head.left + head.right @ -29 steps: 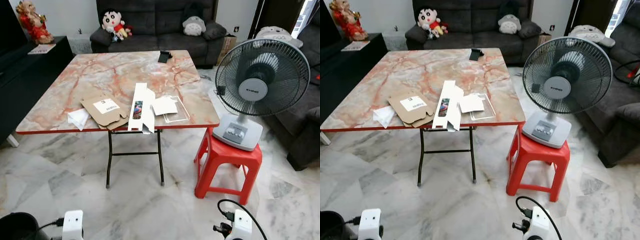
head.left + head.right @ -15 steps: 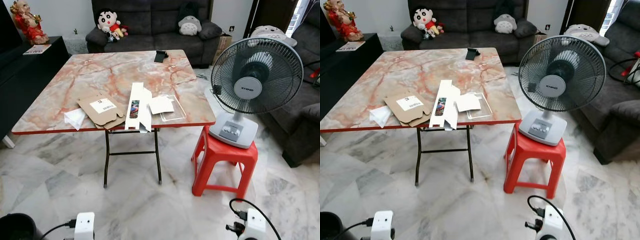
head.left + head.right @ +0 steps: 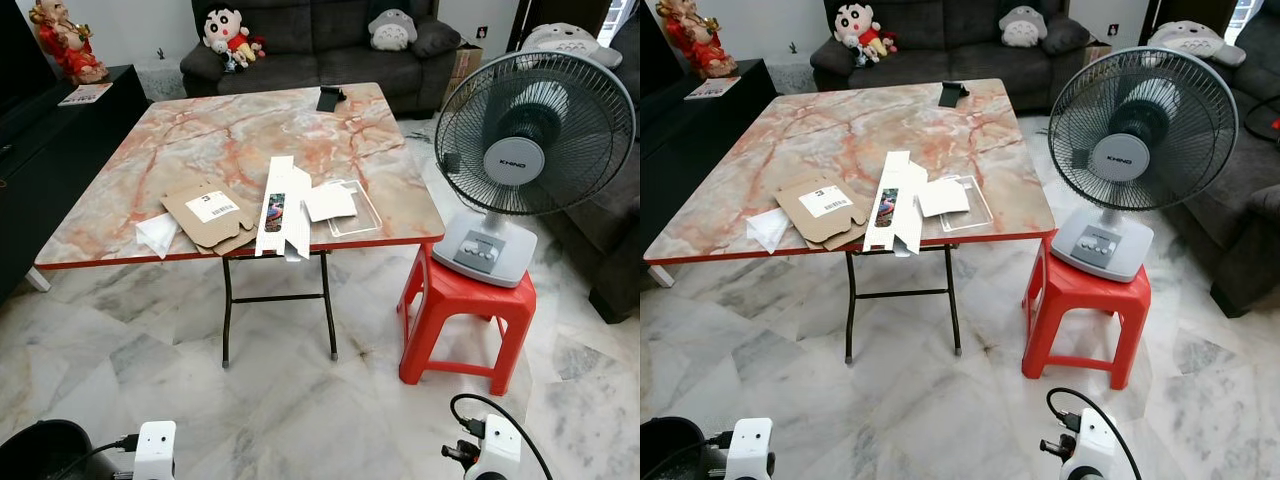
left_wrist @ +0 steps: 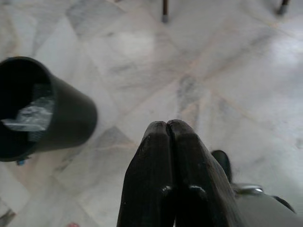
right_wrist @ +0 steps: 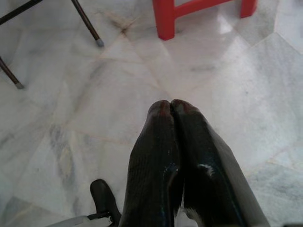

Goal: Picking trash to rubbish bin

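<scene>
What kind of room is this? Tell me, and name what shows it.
Most likely a home living room: a dark sofa with plush toys, a marble-pattern folding table, and a fan on a red stool.

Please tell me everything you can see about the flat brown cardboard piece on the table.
The flat brown cardboard piece looks like an unfolded shipping box with flaps and notched edges. A white printed label is stuck on its upper face. It lies flat near the front edge of the marble-patterned table, turned at a slight angle. A crumpled white paper lies beside it on one side, a long white flattened carton on the other. Whether they touch it I cannot tell.
</scene>
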Robot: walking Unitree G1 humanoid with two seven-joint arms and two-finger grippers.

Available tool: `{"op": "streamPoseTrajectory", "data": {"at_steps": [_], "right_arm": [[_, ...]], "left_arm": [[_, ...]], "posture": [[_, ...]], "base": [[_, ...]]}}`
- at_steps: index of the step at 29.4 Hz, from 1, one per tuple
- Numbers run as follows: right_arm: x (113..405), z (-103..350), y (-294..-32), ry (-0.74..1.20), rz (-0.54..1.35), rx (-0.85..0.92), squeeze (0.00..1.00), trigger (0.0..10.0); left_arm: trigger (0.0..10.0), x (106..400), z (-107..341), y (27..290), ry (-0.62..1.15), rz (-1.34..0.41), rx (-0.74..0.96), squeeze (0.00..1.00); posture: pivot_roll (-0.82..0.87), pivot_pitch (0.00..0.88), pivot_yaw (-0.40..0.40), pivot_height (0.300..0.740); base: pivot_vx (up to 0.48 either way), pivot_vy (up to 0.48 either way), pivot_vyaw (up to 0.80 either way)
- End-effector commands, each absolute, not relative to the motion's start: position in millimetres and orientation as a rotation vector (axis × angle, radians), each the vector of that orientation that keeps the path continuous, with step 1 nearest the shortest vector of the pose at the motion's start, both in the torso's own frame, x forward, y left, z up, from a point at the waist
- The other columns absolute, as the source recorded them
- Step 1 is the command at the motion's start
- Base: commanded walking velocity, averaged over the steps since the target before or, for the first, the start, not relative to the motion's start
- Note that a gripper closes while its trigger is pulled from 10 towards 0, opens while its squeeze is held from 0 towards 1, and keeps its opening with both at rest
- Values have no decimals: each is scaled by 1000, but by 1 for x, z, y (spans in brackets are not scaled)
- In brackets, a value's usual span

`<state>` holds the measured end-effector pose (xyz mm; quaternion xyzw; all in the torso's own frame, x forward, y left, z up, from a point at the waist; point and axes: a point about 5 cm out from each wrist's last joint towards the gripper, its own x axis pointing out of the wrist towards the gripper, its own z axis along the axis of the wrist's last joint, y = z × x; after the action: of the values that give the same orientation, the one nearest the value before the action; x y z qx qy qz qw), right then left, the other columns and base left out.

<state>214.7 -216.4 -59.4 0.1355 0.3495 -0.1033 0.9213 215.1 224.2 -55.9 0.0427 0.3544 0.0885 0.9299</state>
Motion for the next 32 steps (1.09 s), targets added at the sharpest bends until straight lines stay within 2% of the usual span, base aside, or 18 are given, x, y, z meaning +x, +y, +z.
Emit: {"op": "streamPoseTrajectory", "data": {"at_steps": [1, 13, 23, 32], "right_arm": [[213, -60, -220, 721, -233, 281, 0, 10000], [223, -49, -238, 707, -232, 228, 0, 10000], [221, -51, -240, 714, -242, 233, 0, 10000], [215, -56, -231, 732, -240, 252, 0, 10000]], "left_arm": [[10000, 210, -60, 224, 765, 182, 91, 0], [10000, 213, -63, 201, 764, 161, 48, 0], [10000, 211, -65, 194, 770, 167, 24, 0], [10000, 200, -71, 195, 797, 147, 44, 0]], "posture": [[-68, 53, 70, 740], [-88, 0, -12, 740], [-69, 0, -35, 740], [-72, 0, -21, 740]], "base": [[0, 0, 0], [0, 0, 0], [0, 0, 0], [0, 0, 0]]}}
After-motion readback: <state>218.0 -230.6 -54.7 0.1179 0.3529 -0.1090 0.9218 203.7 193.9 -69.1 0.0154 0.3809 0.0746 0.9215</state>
